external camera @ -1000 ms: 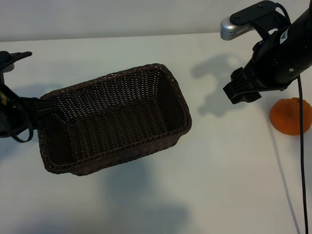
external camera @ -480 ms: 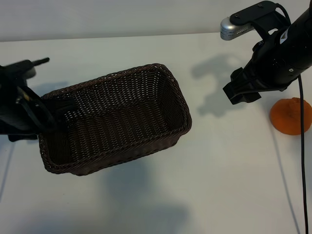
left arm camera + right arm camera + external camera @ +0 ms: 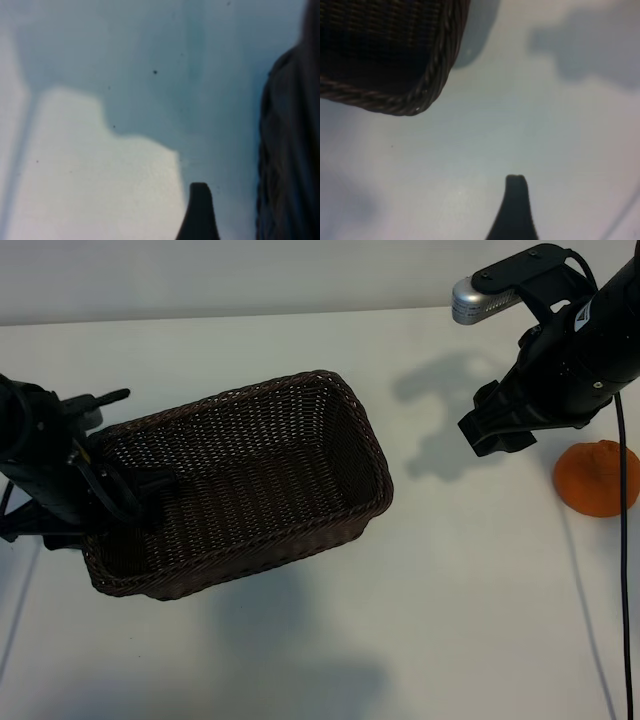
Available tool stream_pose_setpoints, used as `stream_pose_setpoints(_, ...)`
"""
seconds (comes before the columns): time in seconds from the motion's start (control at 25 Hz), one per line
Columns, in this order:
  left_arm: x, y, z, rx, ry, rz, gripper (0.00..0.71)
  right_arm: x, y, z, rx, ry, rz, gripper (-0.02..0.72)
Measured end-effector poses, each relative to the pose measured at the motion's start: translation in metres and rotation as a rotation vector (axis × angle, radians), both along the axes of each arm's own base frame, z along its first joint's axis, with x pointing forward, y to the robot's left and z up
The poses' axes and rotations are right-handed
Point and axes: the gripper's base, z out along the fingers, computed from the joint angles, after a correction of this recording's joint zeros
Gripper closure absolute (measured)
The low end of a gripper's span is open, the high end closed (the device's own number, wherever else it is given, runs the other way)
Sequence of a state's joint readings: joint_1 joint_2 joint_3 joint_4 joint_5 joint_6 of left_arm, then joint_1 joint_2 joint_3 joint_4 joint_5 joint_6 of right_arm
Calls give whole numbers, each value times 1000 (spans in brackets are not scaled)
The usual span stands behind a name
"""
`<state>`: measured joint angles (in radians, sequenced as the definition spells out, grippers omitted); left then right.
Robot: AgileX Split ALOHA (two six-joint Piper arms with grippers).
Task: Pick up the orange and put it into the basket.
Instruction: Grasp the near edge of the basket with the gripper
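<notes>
I see the orange [image 3: 597, 478] resting at the table's [image 3: 450, 590] right edge, well apart from the basket [image 3: 235, 483]. My left gripper [image 3: 120, 495], jaws open, straddles the basket's left rim. My right gripper [image 3: 492, 430] hovers open beside the orange. No readable writing anywhere.

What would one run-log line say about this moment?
orange: on table, right, untouched | basket: empty | left end effector: open at basket's left end | right end effector: open, between basket and orange

A white table [image 3: 420, 590] is lying under soft grey shadows, and a pale wall [image 3: 250, 275] is running along the table's far edge, meeting it behind everything.
</notes>
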<state>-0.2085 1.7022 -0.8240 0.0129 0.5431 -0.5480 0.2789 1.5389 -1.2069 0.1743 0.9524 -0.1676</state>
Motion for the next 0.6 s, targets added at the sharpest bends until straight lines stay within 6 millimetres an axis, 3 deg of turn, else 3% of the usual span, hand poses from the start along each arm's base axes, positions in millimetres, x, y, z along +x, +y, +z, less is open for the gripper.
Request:
stream_pose_setpoints(0.24,3,-1,-3,-13,-17,8,137,-1,0,0,-1,7,0,131)
stream_pose_setpoints(0.32,3,-1,-3,-13,-17,8,178,-1,0,0,-1,8,0,131)
stream_pose_setpoints(0.44,3,-1,-3,-13,-15,10,300,-1,0,0,-1,8,1,131)
stream_pose_setpoints(0.6,3,-1,-3,-16,-15,10,317,-1,0,0,-1,9,1,131)
